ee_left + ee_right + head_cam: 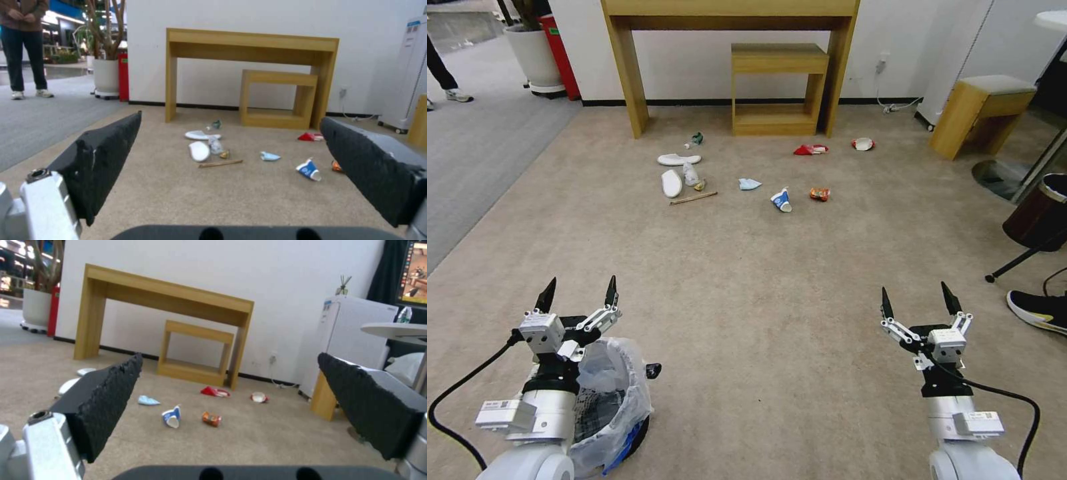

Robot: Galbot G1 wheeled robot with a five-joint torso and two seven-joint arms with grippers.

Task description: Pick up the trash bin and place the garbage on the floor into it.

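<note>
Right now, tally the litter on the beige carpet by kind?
White slippers: 2
Plastic bottles, green-label and clear crumpled: 2
Paper cups, blue-white and red-white: 2
Wrappers, red and orange: 2
Blue face mask: 1
Wooden stick: 1
Small gold scrap: 1
Total: 11

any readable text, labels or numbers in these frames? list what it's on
None can be read.
White sticker labels on both forearms: print too small.
Blue-white paper cup on the beige carpet: marking blurred.
White appliance by the wall: blue label blurred.
</note>
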